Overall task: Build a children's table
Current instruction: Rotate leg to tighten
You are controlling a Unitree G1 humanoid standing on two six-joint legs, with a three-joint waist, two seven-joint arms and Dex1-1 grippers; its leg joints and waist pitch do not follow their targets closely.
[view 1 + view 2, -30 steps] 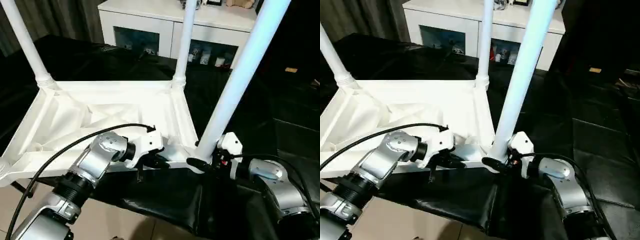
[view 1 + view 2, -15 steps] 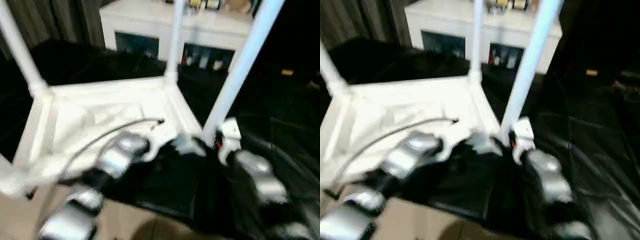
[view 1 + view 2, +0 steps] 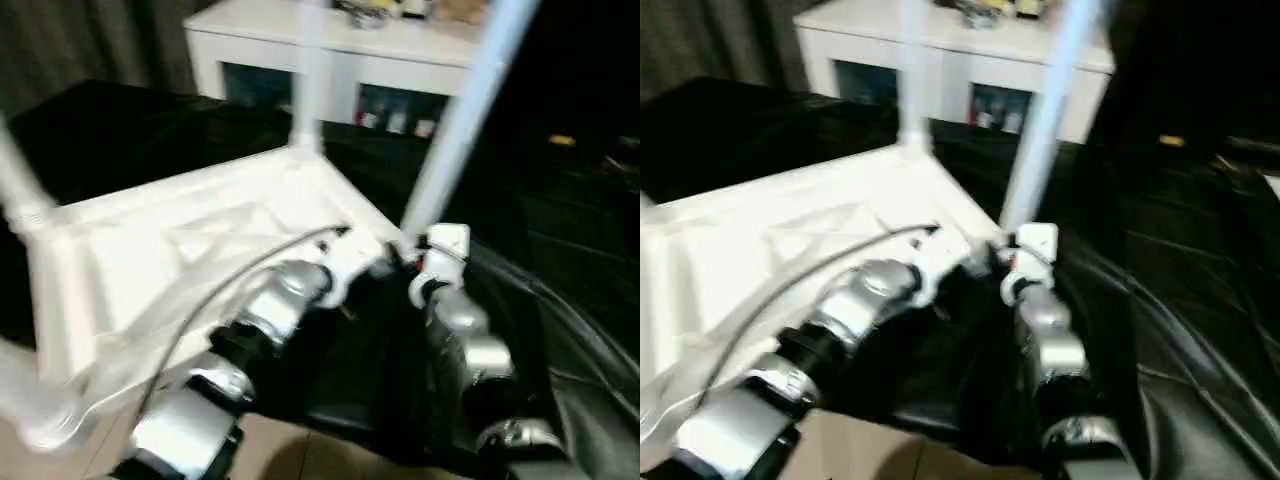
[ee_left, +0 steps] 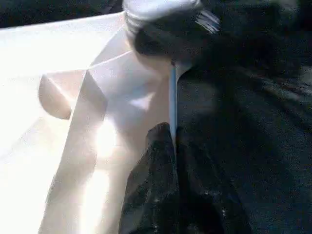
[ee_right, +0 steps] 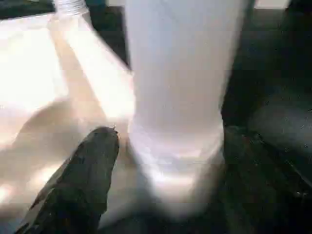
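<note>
Black sheeting (image 3: 330,400) covers the worktop under our upturned table (image 3: 190,260), which has swung, corner toward us; we judge we are turning it to finish. Our left gripper (image 4: 170,146), jaws together, pinches its near rim; our right gripper (image 5: 161,165), jaws apart, straddles the nearest leg (image 5: 180,73). Four fitted legs counted; one cabinet (image 3: 330,60) beyond.

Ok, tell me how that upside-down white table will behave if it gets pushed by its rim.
The children's table is probably light and stiff: thin moulded plastic, ribbed underside. Lying top-down on the smooth black sheet, it would likely slide rather than tip. The upright legs may act as levers and wobble.
</note>
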